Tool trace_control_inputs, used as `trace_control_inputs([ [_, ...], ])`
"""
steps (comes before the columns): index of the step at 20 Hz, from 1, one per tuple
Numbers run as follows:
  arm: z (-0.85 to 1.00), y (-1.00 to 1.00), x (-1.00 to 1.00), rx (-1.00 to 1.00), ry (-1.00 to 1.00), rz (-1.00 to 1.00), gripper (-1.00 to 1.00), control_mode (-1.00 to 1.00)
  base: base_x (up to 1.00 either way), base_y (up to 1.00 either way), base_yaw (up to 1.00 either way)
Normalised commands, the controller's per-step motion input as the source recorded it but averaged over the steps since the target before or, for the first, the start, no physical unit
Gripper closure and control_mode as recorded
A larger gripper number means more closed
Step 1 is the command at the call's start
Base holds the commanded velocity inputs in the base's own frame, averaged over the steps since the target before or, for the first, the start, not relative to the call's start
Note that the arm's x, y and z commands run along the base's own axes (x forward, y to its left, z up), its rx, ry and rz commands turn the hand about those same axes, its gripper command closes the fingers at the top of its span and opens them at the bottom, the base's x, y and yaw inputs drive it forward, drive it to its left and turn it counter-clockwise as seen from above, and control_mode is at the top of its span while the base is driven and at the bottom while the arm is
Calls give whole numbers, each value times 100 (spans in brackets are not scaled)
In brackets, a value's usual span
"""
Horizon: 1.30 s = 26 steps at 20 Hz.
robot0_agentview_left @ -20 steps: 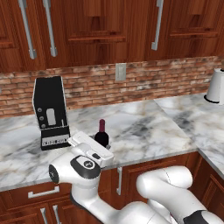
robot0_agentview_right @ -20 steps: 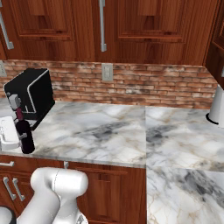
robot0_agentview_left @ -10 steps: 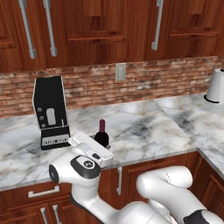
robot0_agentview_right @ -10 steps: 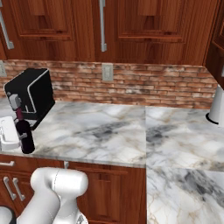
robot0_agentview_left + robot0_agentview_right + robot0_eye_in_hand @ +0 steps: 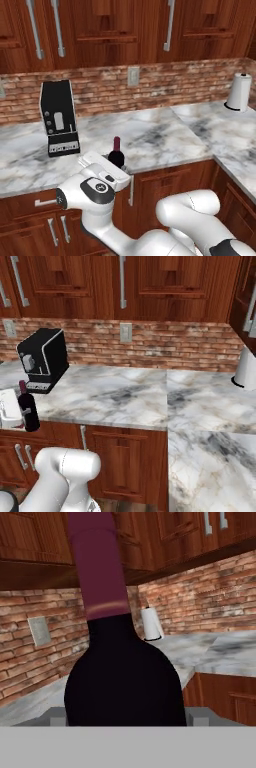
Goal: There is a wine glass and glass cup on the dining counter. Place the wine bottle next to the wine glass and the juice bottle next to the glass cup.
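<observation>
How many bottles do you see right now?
1. The wine bottle is held in the gripper near the marble counter's front edge, right of the coffee machine. Others may be out of frame.
</observation>
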Motion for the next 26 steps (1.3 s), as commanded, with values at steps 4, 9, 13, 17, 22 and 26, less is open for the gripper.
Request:
trace_control_inputs([
  [4,0,0,0,0,0,0,100,100,-42,31,0],
  [9,0,0,0,0,0,0,100,100,-17,70,-5],
  [13,0,0,0,0,0,0,100,100,-10,76,-9],
  [17,0,0,0,0,0,0,100,100,-6,79,-11],
  [22,0,0,0,0,0,0,100,100,-1,80,-11],
  [26,0,0,0,0,0,0,100,100,0,81,-10],
])
